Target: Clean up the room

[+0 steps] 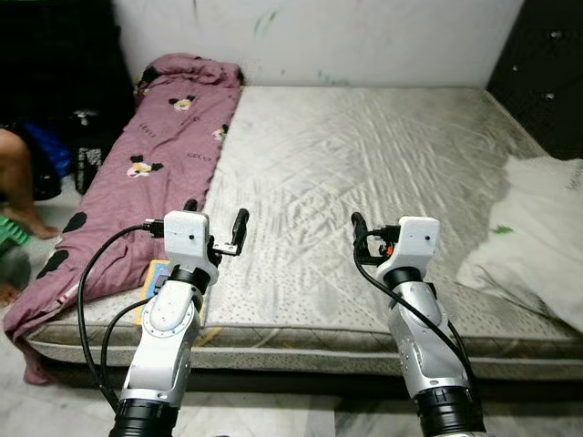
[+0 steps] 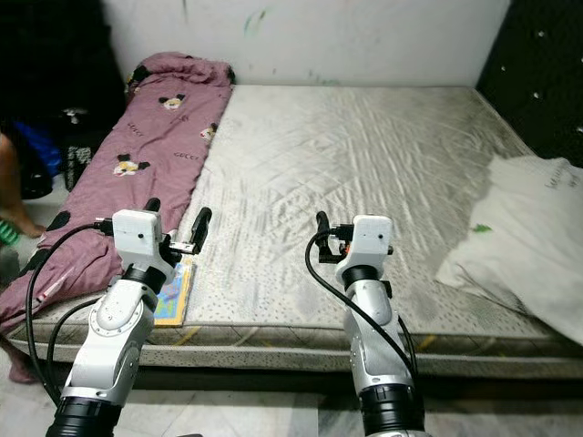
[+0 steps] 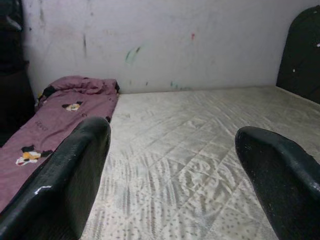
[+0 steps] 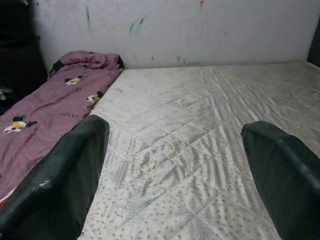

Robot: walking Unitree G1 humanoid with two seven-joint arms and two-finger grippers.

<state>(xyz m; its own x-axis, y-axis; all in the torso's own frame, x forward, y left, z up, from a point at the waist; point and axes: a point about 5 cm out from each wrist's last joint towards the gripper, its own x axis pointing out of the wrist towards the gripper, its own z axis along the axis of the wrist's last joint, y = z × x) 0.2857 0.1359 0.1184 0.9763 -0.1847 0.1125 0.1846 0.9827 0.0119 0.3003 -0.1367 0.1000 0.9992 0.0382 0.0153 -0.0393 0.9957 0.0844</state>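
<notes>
Directly ahead: a bare quilted mattress (image 1: 364,182), grey-white, stained, lying low on the tiled floor (image 1: 273,410) and running back to a marked white wall (image 1: 319,36). Along its left side lies a mauve blanket (image 1: 155,155) printed with cartoon mouse figures, bunched at the wall end, its near end drooping over the mattress corner toward the floor. A white sheet or pillowcase (image 1: 528,228), crumpled, rests on the right part of the mattress, with a small green mark on it. A flat colourful book or card (image 2: 173,296) lies at the near left edge of the mattress, just beside the blanket, partly hidden by the left arm.

Left gripper (image 1: 215,224): held above the near left part of the mattress, close to the blanket edge; fingers (image 3: 65,185) spread wide, nothing between them. Right gripper (image 1: 360,232): held above the near middle of the mattress; in the wrist view its fingers (image 4: 65,175) stand well apart, empty. Both point toward the wall.

Dark padded headboard panel (image 1: 547,64) at the right. Dark bags or clutter (image 1: 64,146) on the floor to the left of the bed; a person's bare leg and foot (image 1: 23,196) at the left edge.
</notes>
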